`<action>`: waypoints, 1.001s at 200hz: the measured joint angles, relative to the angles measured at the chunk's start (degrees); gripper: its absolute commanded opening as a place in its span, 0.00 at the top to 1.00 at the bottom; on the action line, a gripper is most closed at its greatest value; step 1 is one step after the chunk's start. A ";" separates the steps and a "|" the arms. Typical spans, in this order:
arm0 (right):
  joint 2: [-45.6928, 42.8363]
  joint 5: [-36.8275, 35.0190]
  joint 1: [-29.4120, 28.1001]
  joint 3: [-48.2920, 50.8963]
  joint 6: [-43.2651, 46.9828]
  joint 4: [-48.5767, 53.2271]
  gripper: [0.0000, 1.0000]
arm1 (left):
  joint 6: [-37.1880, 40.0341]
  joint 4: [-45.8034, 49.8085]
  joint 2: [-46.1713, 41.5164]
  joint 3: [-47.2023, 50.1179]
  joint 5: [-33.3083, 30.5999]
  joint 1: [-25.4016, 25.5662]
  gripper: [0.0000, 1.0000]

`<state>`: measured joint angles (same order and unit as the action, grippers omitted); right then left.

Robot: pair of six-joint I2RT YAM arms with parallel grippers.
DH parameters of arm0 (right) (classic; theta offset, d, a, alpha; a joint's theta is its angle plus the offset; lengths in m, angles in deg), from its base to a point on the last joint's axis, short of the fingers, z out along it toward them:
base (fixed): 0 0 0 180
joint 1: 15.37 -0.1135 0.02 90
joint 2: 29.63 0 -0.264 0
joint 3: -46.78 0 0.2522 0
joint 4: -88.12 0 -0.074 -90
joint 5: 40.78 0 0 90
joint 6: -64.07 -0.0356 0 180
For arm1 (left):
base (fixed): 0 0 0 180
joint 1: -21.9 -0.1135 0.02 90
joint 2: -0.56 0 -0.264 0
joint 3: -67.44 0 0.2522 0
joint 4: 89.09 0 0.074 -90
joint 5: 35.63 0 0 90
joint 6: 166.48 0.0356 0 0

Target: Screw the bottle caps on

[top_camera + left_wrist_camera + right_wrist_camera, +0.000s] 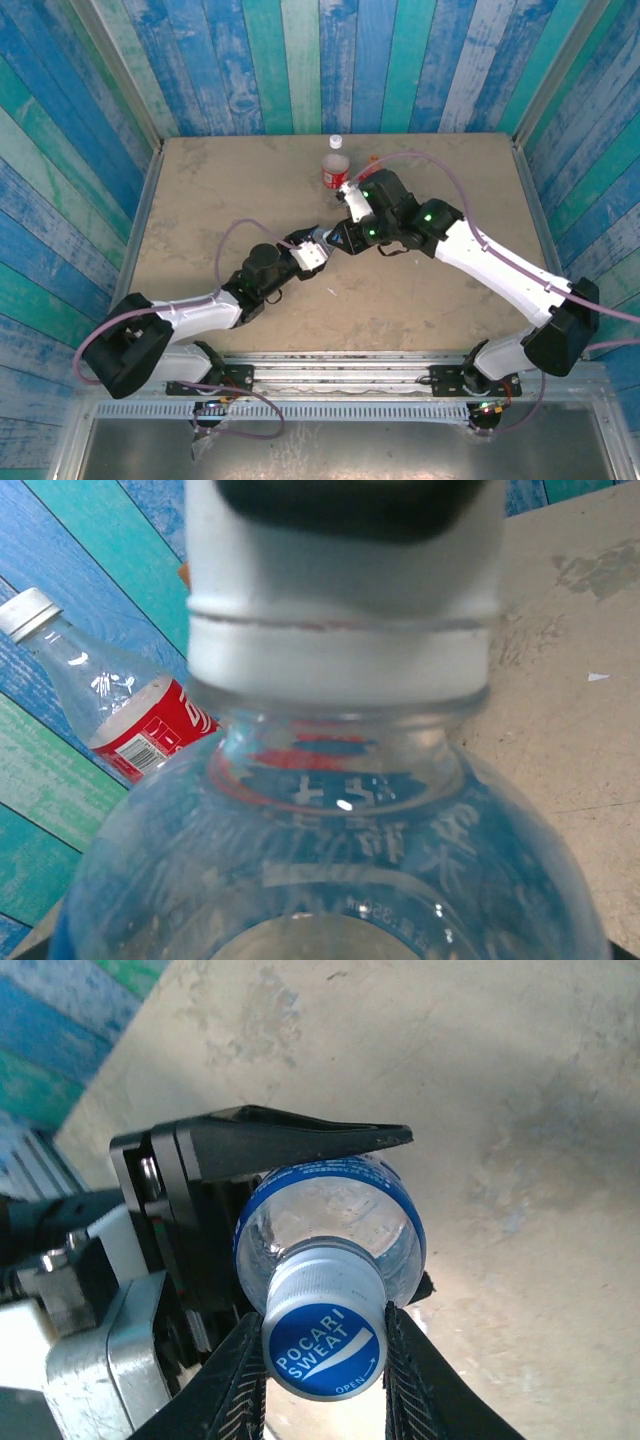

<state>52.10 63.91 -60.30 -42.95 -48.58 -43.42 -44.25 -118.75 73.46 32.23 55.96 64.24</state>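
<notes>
Left gripper [320,241]: reaches in from the near-left to the middle of the table [220,200]. Its jaws are pressed on the body of the Pocari Sweat bottle [330,1210]. In the right wrist view one black finger [290,1140] lies along the upper side of the blue label band, and the opposite finger is mostly hidden behind the bottle.

Right gripper [322,1320]: comes in from the near-right and meets the left gripper tip to tip in the overhead view. Its two ribbed fingers [245,1385] flank the blue cap [325,1350] and touch its rim on both sides, so the gripper is pinching the cap.

Pocari Sweat bottle: a small clear bottle held between the two grippers over the table's middle, with its neck pointing toward the right wrist. In the left wrist view its shoulder and neck [340,780] fill the foreground.

Blue cap: sits on the neck of the held bottle. The printed top reads "POCARI SWEAT" and "OPEN", and the skirt is pale.

Red-label bottle [335,172]: a clear bottle standing upright near the far edge of the table, well apart from both grippers. It also appears behind the held bottle [140,715].

White cap [336,142]: seated on the neck of the red-label bottle.

Surroundings: a tan tabletop enclosed by blue and green plank walls [300,60].
</notes>
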 measured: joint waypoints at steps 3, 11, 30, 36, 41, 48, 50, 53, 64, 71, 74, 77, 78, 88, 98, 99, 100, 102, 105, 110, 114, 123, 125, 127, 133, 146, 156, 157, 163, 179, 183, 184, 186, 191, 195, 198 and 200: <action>-0.24 0.09 0.07 0.31 -0.87 -0.35 0.70 | 0.15 0.09 0.00 -0.09 0.04 0.00 1.00; -0.98 0.68 0.55 1.09 -1.38 -1.16 0.59 | 0.15 0.66 0.00 -0.57 0.48 0.02 1.00; -3.21 2.19 1.99 2.71 2.38 -2.25 0.45 | -0.35 2.25 -0.35 -1.55 2.64 0.02 1.00; -4.24 2.49 2.51 3.21 5.53 -2.32 0.44 | -0.59 2.75 -0.57 -1.53 3.65 -0.02 1.00; -5.18 2.89 2.91 3.65 8.63 -2.36 0.44 | -0.92 3.45 -0.87 -1.51 4.90 -0.07 1.00; -6.47 3.32 3.26 4.11 13.05 -2.14 0.44 | -1.25 4.57 -1.46 -1.42 6.84 -0.26 1.00; -6.93 3.43 3.34 4.26 14.53 -2.08 0.44 | -1.38 4.94 -1.73 -1.38 7.50 -0.31 1.00; -7.61 3.63 3.43 4.50 16.87 -2.01 0.44 | -1.42 5.46 -2.08 -1.33 8.39 -0.37 1.00; -9.92 4.72 3.41 4.83 25.49 -0.70 0.46 | -1.64 7.37 -3.61 -1.09 11.69 -0.55 1.00; -11.13 5.51 3.32 4.83 30.88 0.11 0.46 | -1.64 8.39 -4.57 -0.96 13.62 -0.66 1.00; -11.63 5.84 3.13 4.76 33.24 0.57 0.45 | -1.64 8.76 -4.92 -0.92 14.34 -0.66 1.00; -12.04 6.08 2.97 4.70 35.45 1.05 0.46 | -1.62 9.16 -5.38 -0.85 15.23 -0.68 1.00; -12.26 6.14 2.82 4.61 36.76 1.33 0.45 | -1.60 9.22 -5.46 -0.83 15.41 -0.68 1.00; -13.05 6.32 1.64 3.82 44.39 3.72 0.46 | -1.55 10.16 -6.54 -0.68 17.49 -0.68 1.00; -12.90 6.25 -0.24 2.40 51.30 6.23 0.47 | -1.38 11.21 -7.39 -0.66 19.28 -0.68 1.00; -12.76 6.21 -0.63 2.12 52.30 6.51 0.47 | -1.36 11.34 -7.50 -0.66 19.50 -0.68 1.00; -12.70 6.16 -0.83 1.99 52.81 6.71 0.47 | -1.36 11.41 -7.54 -0.66 19.63 -0.68 1.00; -12.55 5.92 -1.31 1.57 54.07 7.37 0.48 | -1.33 11.58 -7.67 -0.66 19.96 -0.68 1.00; -12.22 5.79 -1.92 0.98 55.78 8.11 0.48 | -1.29 11.78 -7.82 -0.66 20.35 -0.68 1.00; -11.52 5.44 -3.04 -0.22 58.49 9.49 0.49 | -1.11 12.13 -8.04 -0.66 21.07 -0.68 1.00; -10.84 5.14 -3.78 -1.14 60.30 10.40 0.50 | -1.07 12.31 -8.13 -0.66 21.46 -0.68 1.00; -9.01 4.26 -5.38 -3.50 64.26 12.55 0.50 | -0.90 12.72 -8.31 -0.66 22.29 -0.68 1.00; -8.63 4.09 -5.62 -3.89 64.83 12.81 0.51 | -0.87 12.83 -8.37 -0.66 22.47 -0.68 1.00; -8.13 3.85 -5.92 -4.39 65.61 13.20 0.51 | -0.85 12.98 -8.37 -0.66 22.64 -0.68 1.00; -6.88 3.21 -6.56 -5.62 67.54 14.10 0.52 | -0.74 13.27 -8.48 -0.66 22.97 -0.68 1.00; -4.66 2.05 -7.26 -7.15 70.60 15.45 0.55 | -0.68 13.88 -8.59 -0.66 23.47 -0.68 1.00; -3.43 1.33 -7.56 -7.56 72.30 16.41 0.56 | -0.66 14.25 -8.59 -0.66 23.78 -0.68 1.00; -3.23 1.29 -7.56 -7.58 72.48 16.55 0.56 | -0.63 14.29 -8.59 -0.66 23.80 -0.68 1.00; -2.62 0.74 -7.61 -7.61 73.33 17.07 0.57 | -0.59 14.51 -8.61 -0.66 23.91 -0.68 1.00; -1.42 -0.61 -7.67 -7.61 74.95 18.67 0.59 | -0.50 14.80 -8.83 -0.61 24.06 -0.68 1.00; -1.25 -0.94 -7.67 -7.61 75.28 18.97 0.60 | -0.50 14.82 -8.94 -0.59 24.06 -0.68 1.00; -1.22 -1.01 -7.67 -7.61 75.30 19.04 0.60 | -0.50 14.82 -8.96 -0.59 24.09 -0.68 1.00; -1.16 -1.07 -7.67 -7.61 75.47 19.17 0.61 | -0.50 14.82 -9.03 -0.59 24.09 -0.68 1.00; -1.05 -1.33 -7.67 -7.61 75.71 19.41 0.62 | -0.50 14.80 -9.16 -0.59 24.09 -0.70 1.00; -0.98 -1.49 -7.69 -7.61 75.91 19.52 0.65 | -0.50 14.78 -9.29 -0.59 24.11 -0.70 1.00; -0.98 -1.55 -7.72 -7.61 76.00 19.61 0.67 | -0.50 14.78 -9.38 -0.59 24.13 -0.72 1.00; -0.96 -1.62 -7.74 -7.61 76.17 19.63 0.68 | -0.48 14.78 -9.44 -0.59 24.20 -0.72 1.00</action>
<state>51.14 62.30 -68.03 -50.55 27.59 -23.79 -44.73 -103.98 64.02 31.64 80.16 63.52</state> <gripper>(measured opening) 0.374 0.623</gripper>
